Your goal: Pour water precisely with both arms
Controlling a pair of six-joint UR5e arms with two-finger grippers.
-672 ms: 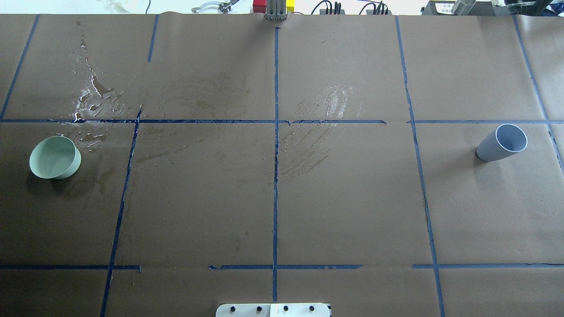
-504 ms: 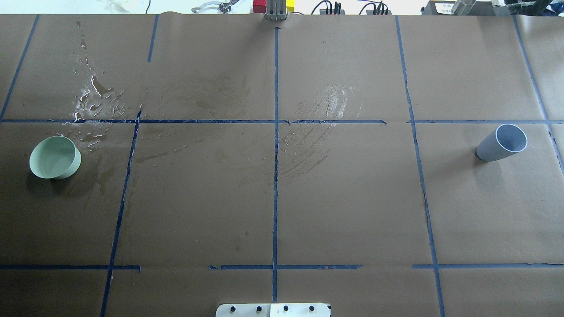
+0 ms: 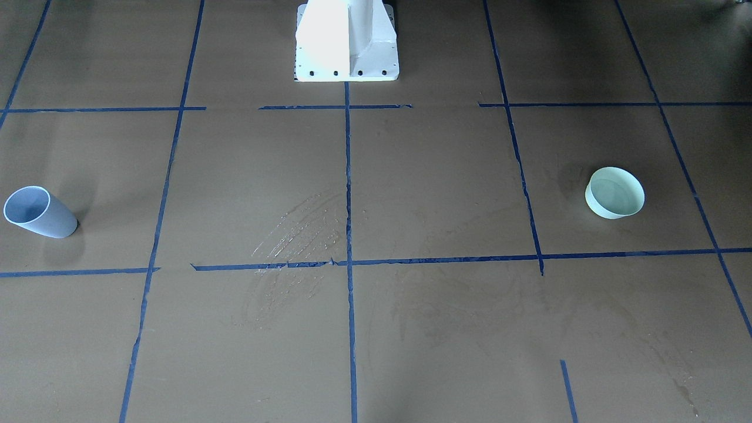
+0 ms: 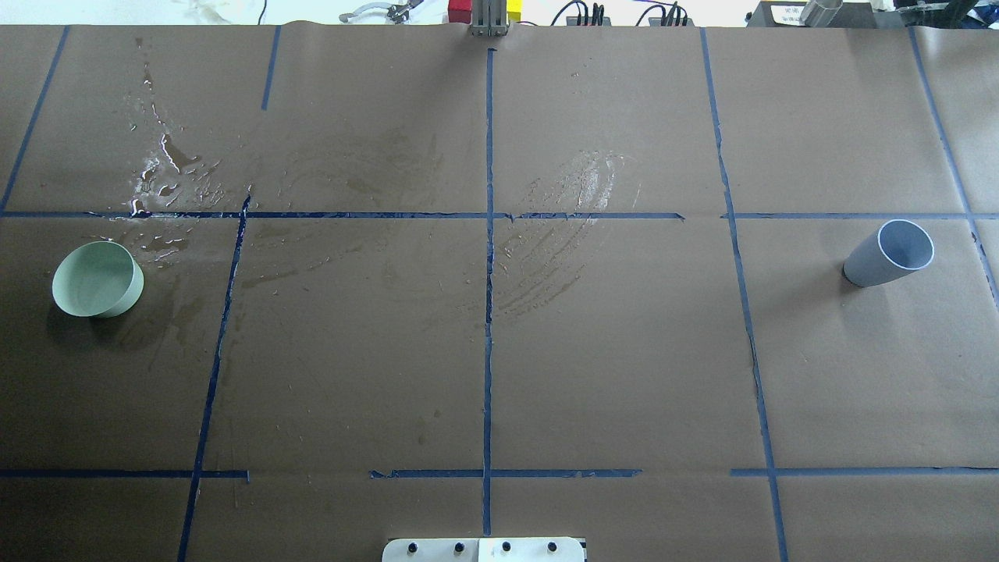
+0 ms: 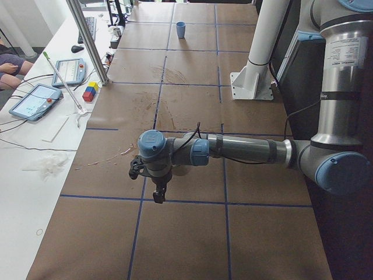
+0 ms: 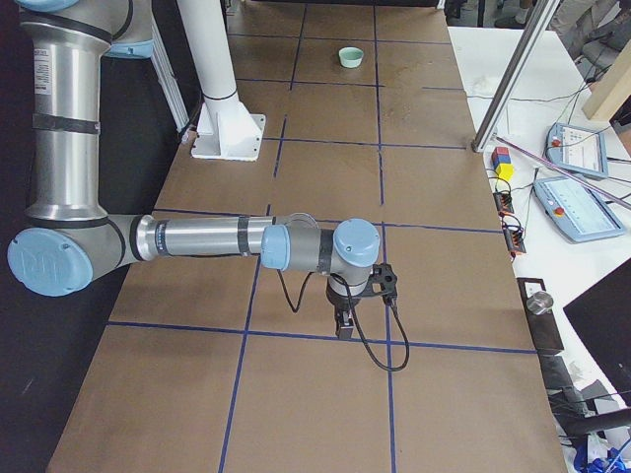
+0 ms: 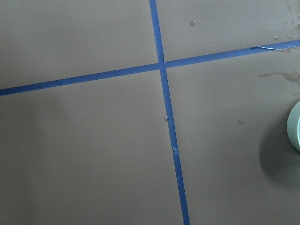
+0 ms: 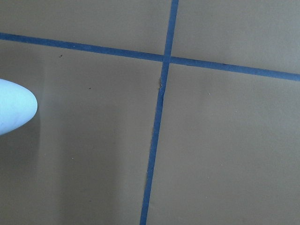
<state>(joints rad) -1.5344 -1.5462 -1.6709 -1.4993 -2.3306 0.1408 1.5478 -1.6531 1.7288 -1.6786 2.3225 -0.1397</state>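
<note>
Apparently nothing has been moved over the last 0.7 s. In the overhead view the pale green bowl (image 4: 97,279) near the left edge of the bench (image 4: 484,375) and the grey-blue cup (image 4: 890,254) near its right edge are found exactly where they were. The wet smears (image 4: 168,176) towards the far left corner are also unchanged. Both vessels stand upright and well apart, with most of the bench between them.

From the front camera a faint glossy surface, taken to be the water (image 3: 614,197), is seen inside the bowl. Whether any is held in the cup cannot be told.

Neither arm is shown in the overhead or front views. The left arm (image 5: 245,150) is seen only from 1 side camera, stretched out above the bench with the left hand (image 5: 158,197) pointed down. The right arm (image 6: 197,238) is seen only from the other side camera, posed likewise with the right hand (image 6: 344,325) pointed down. Whether either hand is wide or narrow cannot be told.

An edge of the bowl is caught at the right of the left wrist view, and an edge of the cup at the left of the right wrist view.

From this stillness it is judged that no grasp has been started. Both vessels are yet to be picked up before any pouring.
</note>
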